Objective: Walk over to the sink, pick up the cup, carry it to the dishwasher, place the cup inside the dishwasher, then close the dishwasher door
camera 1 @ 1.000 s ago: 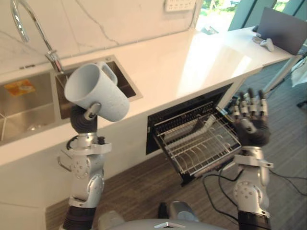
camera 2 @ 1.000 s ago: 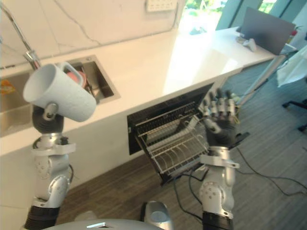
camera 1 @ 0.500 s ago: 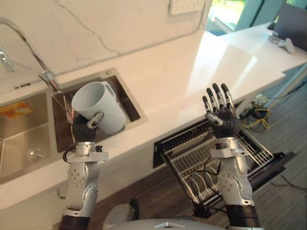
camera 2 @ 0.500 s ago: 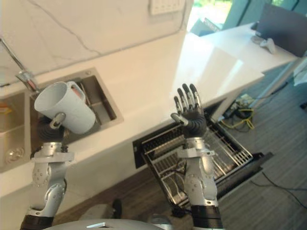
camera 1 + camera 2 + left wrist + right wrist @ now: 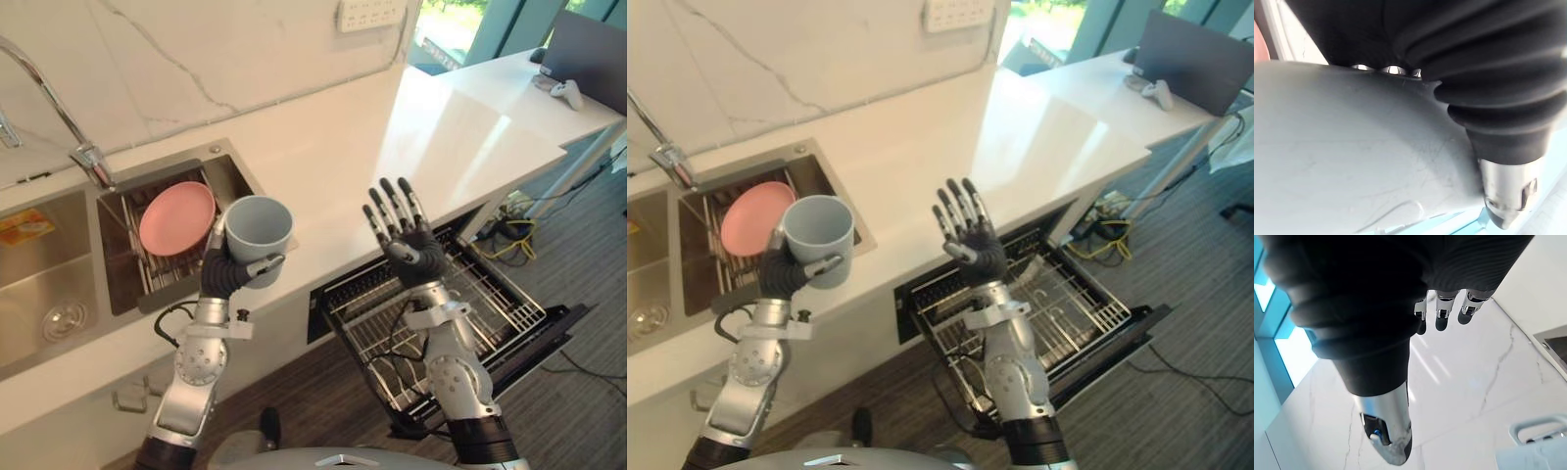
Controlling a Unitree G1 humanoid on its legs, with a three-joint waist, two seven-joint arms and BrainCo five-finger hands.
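You've got a pink plate (image 5: pixel 177 216) leaning on a wire rack (image 5: pixel 165 280), faucet (image 5: pixel 89 156) beside it, laptop (image 5: pixel 1195 59) on the far tabletop (image 5: pixel 441 137).

Countertop (image 5: pixel 392 127): white stone, run from near left to far right; a sink (image 5: pixel 167 164) is set into its left part.
Sink: two steel basins, with a tap (image 5: pixel 90 159) mounted at the far rim.
Right basin (image 5: pixel 230 178): a wire rack (image 5: pixel 162 269) is laid inside, and a pink plate (image 5: pixel 176 217) is leaned on it.
Left basin (image 5: pixel 39 284): a yellow item (image 5: pixel 22 226) is seen at its far side.
Far desk (image 5: pixel 509 83): a dark laptop (image 5: pixel 591 44) and a pale controller (image 5: pixel 565 91) are laid on it.
Floor (image 5: pixel 588 284): grey planks; a dishwasher rack (image 5: pixel 500 299) is drawn out above it.
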